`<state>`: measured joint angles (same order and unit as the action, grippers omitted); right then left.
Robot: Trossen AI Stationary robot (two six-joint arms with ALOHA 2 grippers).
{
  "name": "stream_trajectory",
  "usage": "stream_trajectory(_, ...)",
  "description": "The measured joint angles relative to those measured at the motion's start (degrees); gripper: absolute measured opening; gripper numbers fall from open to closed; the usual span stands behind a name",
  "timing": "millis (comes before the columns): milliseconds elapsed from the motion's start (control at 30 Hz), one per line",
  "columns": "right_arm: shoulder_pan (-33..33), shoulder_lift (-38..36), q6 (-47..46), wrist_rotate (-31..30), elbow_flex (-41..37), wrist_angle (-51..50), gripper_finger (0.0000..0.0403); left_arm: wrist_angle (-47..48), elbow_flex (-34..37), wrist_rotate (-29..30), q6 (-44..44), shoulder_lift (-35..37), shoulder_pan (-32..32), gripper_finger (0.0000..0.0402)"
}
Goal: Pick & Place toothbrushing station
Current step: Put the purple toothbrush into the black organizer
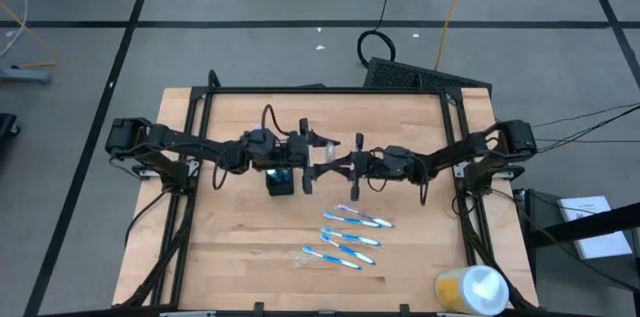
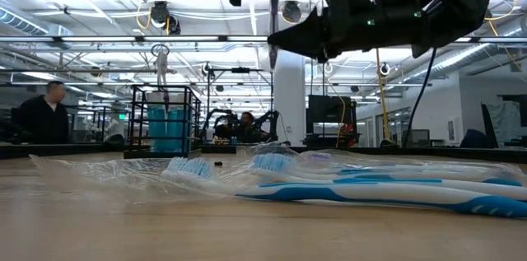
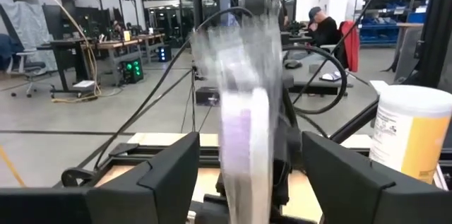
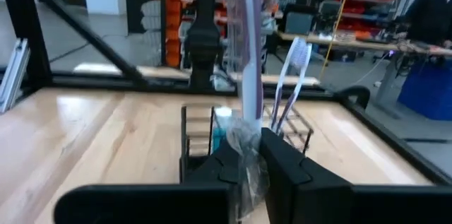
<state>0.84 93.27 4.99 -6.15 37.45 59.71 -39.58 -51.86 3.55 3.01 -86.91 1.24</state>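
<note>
Left end effector (image 1: 306, 147): fingers wide apart, holding nothing, above the black mesh holder (image 1: 280, 180).
Right end effector (image 1: 330, 165): closed tight on a wrapped toothbrush (image 4: 247, 75).
Worktop (image 1: 230, 247): several wrapped toothbrushes (image 1: 350, 237) lay nearer, right of the holder.

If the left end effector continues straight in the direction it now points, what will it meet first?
Most likely the wrapped toothbrush held upright by the shut right end effector. It stands directly between the open fingers of the left end effector, though the exact depth is unclear.
</note>
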Motion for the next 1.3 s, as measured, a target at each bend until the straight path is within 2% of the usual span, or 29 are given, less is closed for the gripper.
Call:
stream_trajectory(167, 0.0, -0.6, -0.1, 0.0, -0.4, -0.1, 0.0014, -1.2, 0.0, 0.0, -0.4, 0.0, 0.0, 0.025)
stream_trajectory(300, 0.0, -0.5, 0.1, 0.0, -0.4, -0.6, 0.0014, -0.9, 0.0, 0.0, -0.5, 0.0, 0.0, 0.0227)
stream_trajectory(933, 0.0, -0.5, 0.3, 0.2, -0.4, -0.5, 0.0018, -0.4, 0.0, -2.1, -1.7, 0.0, 0.0, 0.0042)
stream_trajectory(1033, 0.0, -0.5, 0.2, 0.2, -0.4, -0.8, 0.0051, -0.4, 0.0, -2.2, -1.6, 0.0, 0.0, 0.0016)
stream_trajectory(1133, 0.0, -0.5, -0.4, 0.2, -0.3, -3.2, 0.0101, 1.6, 0.0, -1.6, -0.4, 1.5, 0.0, 0.0016)
stream_trajectory(1300, -0.1, -2.8, -4.2, 0.1, -0.3, -7.9, 0.0181, 8.1, 0.0, 6.3, 1.8, 7.6, 0.0, 0.004)
